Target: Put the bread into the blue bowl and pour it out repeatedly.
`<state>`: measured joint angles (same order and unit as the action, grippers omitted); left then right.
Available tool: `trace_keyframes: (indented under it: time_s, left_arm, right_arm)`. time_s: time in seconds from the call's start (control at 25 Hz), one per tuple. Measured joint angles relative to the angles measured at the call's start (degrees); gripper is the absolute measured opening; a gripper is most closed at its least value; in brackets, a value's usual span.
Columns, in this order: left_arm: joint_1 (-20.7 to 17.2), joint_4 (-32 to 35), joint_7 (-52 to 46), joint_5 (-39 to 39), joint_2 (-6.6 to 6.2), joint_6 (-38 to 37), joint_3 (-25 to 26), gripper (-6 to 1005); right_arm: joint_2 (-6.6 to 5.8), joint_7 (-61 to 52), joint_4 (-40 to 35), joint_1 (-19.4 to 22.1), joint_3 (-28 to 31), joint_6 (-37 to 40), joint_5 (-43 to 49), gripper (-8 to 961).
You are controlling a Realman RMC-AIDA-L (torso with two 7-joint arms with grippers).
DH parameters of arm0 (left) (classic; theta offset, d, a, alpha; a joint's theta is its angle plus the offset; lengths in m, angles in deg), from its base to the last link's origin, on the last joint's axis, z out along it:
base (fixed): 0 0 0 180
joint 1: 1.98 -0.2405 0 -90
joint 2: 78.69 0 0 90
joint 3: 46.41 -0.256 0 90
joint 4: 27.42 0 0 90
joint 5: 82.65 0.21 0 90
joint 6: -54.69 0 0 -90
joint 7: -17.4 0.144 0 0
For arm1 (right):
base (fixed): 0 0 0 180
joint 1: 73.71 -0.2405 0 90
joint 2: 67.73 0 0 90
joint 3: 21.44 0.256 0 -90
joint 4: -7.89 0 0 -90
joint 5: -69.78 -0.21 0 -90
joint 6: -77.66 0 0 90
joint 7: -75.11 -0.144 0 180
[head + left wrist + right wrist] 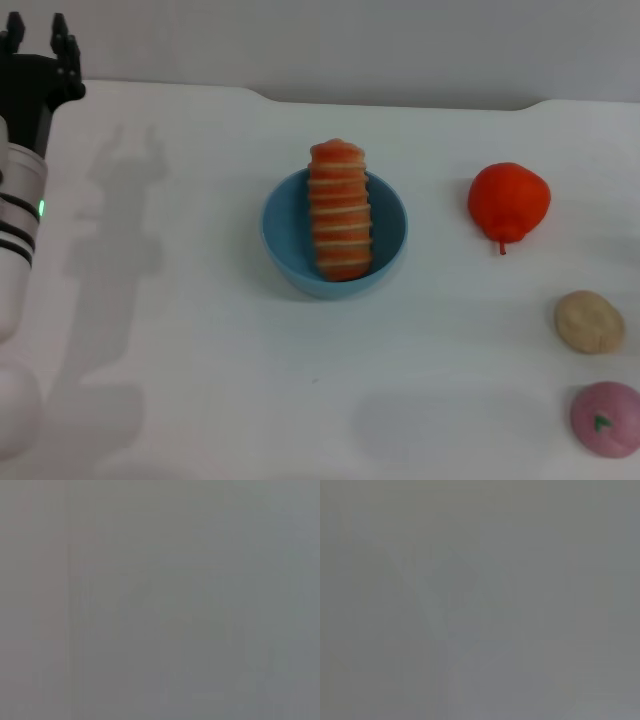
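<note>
The bread, a long loaf striped orange and cream, lies in the blue bowl at the middle of the white table, its far end resting on and reaching past the bowl's back rim. My left gripper is raised at the far left, well away from the bowl, open with nothing between its black fingers. The right gripper is out of the head view. Both wrist views show only plain grey.
A red-orange pear-like fruit sits to the right of the bowl. Nearer the front right lie a small beige bun and a pink round piece. The white table spreads around the bowl.
</note>
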<state>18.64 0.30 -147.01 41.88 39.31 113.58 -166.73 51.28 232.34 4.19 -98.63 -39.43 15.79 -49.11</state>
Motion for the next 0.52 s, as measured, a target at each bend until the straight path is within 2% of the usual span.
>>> trace_keyframes:
  time_s: [0.24,0.52]
  left_arm:
    - [0.23,-1.65,-0.08,0.05,0.31,4.03,-4.56,388]
    - [0.33,-1.42,-0.24,-0.37,0.50,0.86,-4.75,389]
  right_arm:
    - [0.13,6.42,1.86,-1.37,-1.64,1.28,0.80,475]
    - [0.26,7.12,1.93,-1.38,-3.82,0.94,1.07,475]
